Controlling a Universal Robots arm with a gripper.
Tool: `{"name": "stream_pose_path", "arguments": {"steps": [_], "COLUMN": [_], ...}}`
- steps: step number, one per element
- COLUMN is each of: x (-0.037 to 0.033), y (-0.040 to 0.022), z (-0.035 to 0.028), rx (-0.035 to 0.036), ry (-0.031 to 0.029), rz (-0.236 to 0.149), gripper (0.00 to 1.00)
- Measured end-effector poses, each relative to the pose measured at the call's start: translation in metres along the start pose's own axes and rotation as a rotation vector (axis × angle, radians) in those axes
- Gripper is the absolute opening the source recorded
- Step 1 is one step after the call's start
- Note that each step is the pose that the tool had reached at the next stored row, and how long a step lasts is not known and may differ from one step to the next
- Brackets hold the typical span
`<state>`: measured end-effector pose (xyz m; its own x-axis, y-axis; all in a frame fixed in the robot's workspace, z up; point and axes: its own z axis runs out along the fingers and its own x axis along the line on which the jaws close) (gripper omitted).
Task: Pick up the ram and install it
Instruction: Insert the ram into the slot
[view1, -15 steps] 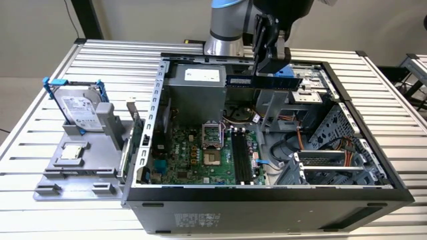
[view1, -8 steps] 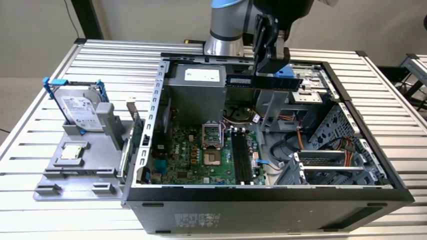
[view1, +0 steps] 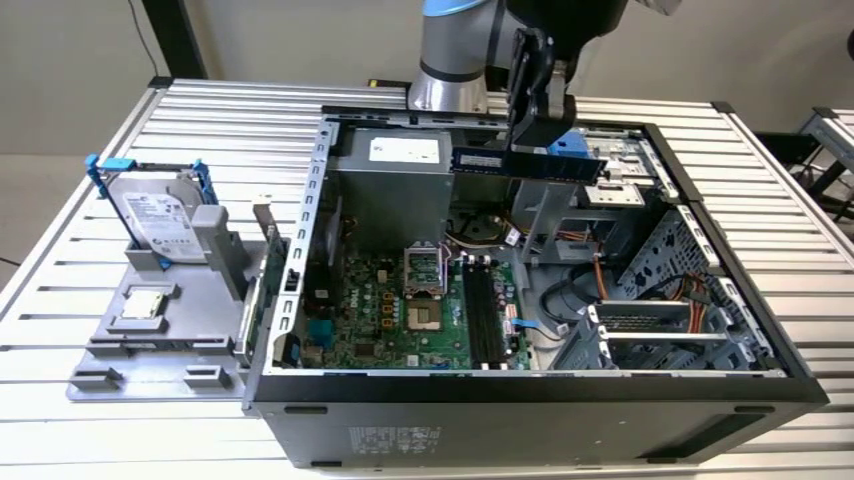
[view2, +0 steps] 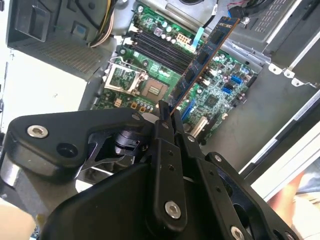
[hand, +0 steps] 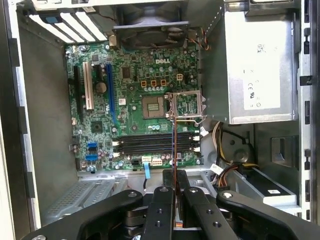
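Ribbed silver tabletop (view1: 227, 120) before a plain beige wall (view1: 294, 40) (soft, even light)

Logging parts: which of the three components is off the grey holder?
The ram, gripped by the end effector above the case; hard drive and processor chip sit on the holder.
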<state>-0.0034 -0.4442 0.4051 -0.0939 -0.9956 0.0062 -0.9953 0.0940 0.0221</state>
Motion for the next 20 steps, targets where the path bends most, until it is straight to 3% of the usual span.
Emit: {"name": "stream_pose_path", "arguments": {"steps": [7, 14, 20], "x": [0.0, 0.0, 0.0], "y": [0.0, 0.0, 0.0], "z": [0.0, 0.0, 0.0], "rx": [-0.0001, -0.0004, -0.0005], "ry": [-0.0002, -0.0016, -0.0017], "rz": [0.013, 0.075, 0.077], "gripper": [0.0, 0.0, 0.0]}}
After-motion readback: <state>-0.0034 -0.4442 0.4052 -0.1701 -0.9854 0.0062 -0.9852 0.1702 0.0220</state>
